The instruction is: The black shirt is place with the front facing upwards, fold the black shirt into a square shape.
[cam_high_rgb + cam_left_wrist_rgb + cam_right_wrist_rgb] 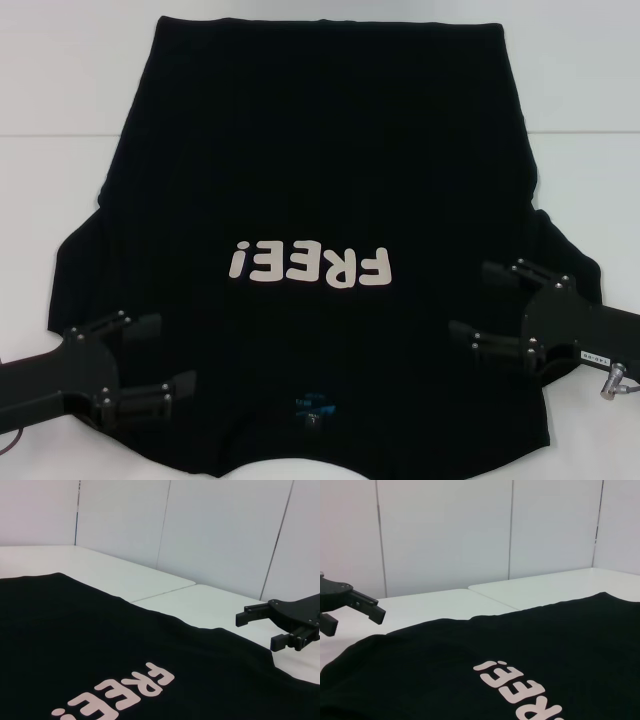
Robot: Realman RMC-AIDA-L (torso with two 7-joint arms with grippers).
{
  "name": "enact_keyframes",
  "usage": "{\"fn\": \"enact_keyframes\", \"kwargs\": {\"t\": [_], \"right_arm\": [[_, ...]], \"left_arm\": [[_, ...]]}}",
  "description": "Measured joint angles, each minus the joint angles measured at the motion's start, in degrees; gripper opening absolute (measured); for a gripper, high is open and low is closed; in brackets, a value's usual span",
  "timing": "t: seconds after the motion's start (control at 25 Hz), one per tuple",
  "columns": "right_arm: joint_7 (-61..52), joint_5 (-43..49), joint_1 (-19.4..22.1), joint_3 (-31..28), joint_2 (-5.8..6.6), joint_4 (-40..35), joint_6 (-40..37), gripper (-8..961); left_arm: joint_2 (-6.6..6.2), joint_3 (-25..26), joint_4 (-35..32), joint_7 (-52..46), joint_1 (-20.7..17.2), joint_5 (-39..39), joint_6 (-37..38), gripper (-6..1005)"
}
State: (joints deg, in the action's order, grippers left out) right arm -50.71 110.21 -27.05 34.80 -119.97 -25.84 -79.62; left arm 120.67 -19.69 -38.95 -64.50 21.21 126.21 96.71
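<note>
Black cotton T-shirt with off-white "FREE!" lettering lies flat, front up, on the white table. Left hand and right hand hover wide open at the sleeves, holding nothing. Risk: pinching just one layer, so the fold bunches up.

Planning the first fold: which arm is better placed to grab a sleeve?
Roughly even. The left claw and right claw both hover open beside the black shirt's sleeves; the right seems slightly nearer its sleeve edge.
</note>
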Motion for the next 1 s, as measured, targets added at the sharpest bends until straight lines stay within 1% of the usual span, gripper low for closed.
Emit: {"fn": "enact_keyframes", "kwargs": {"t": [0.28, 0.48, 0.56, 0.6, 0.64, 0.68, 0.72, 0.76, 0.8, 0.88, 1.0], "right_arm": [[0.0, 0.0, 0.0, 0.0, 0.0, 0.0, 0.0, 941], [0.0, 0.0, 0.0, 0.0, 0.0, 0.0, 0.0, 941], [0.0, 0.0, 0.0, 0.0, -0.04, 0.0, 0.0, 941], [0.0, 0.0, 0.0, 0.0, -0.06, 0.0, 0.0, 941], [0.0, 0.0, 0.0, 0.0, -0.09, 0.0, 0.0, 941], [0.0, 0.0, 0.0, 0.0, -0.1, 0.0, -0.1, 941], [0.0, 0.0, 0.0, 0.0, -0.1, 0.0, -0.1, 941], [0.0, 0.0, 0.0, 0.0, -0.09, 0.0, -0.1, 941], [0.0, 0.0, 0.0, 0.0, -0.09, 0.0, -0.1, 941], [0.0, 0.0, 0.0, 0.0, -0.08, 0.1, -0.1, 941], [0.0, 0.0, -0.1, 0.0, -0.09, 0.1, -0.1, 941]], "left_arm": [[0.0, 0.0, 0.1, 0.0, 0.0, 0.0, -1.6, 938], [-0.27, 0.1, 0.6, -0.3, -0.1, 0.0, -2.3, 938], [-0.37, 0.5, 0.5, -2.5, -0.1, -0.2, -1.9, 937], [-0.62, 0.8, -0.1, -6.7, 0.2, -0.4, -1.9, 937], [-0.73, 0.8, -0.3, -8.4, 0.4, -0.4, -1.9, 937], [-1.35, 0.8, -0.9, -13.9, 1.1, -0.3, -2.4, 937], [-2.3, 0.5, -1.0, -20.7, 1.8, 0.3, -2.8, 937], [-2.3, 0.5, -1.0, -20.7, 1.8, 0.3, -2.8, 937], [-4.69, 0.1, -0.2, -30.7, 3.6, 1.5, -3.3, 937], [-9.13, -0.1, 2.8, -43.0, 6.3, 2.8, -3.4, 937], [-12.24, -1.0, 4.7, -51.6, 8.2, 3.3, -3.6, 936]]}}
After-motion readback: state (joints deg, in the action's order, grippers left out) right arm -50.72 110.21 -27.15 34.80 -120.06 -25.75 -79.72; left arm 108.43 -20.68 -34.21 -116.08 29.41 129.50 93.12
